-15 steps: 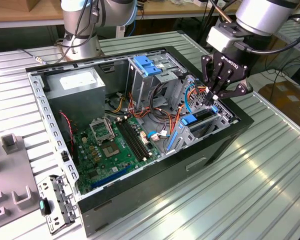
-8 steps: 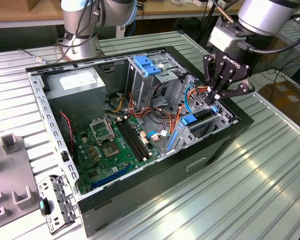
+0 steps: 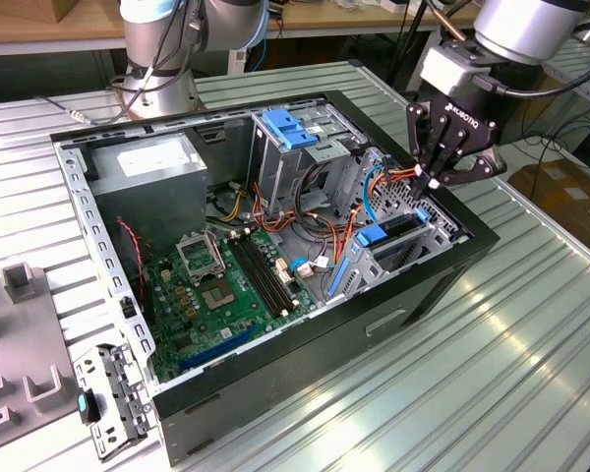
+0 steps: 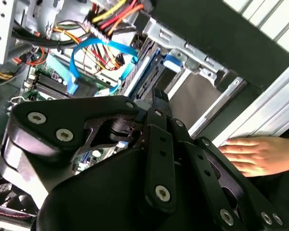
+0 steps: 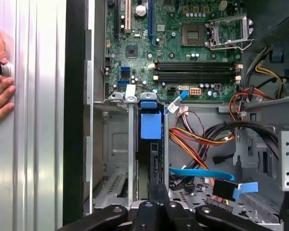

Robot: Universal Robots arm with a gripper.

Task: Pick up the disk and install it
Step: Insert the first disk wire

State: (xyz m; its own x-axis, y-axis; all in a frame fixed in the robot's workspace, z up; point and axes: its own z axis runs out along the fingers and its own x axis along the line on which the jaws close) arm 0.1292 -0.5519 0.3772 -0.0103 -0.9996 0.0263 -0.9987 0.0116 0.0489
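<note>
The gripper (image 3: pixel 436 179) held its fingers drawn together above the disk (image 5: pixel 153 149), which sat edge-on inside the drive cage (image 5: pixel 116 144). Skewed pressure could jam it, and the cables (image 5: pixel 197 139) beside the cage might snag.

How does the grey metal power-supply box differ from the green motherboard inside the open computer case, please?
The grey metal power-supply box is a tall block; the green motherboard is a thin board lying flat. The box is plain with a white sticker on top; the board is crowded with black slots and a square socket. Both sit inside the open black computer case.
</note>
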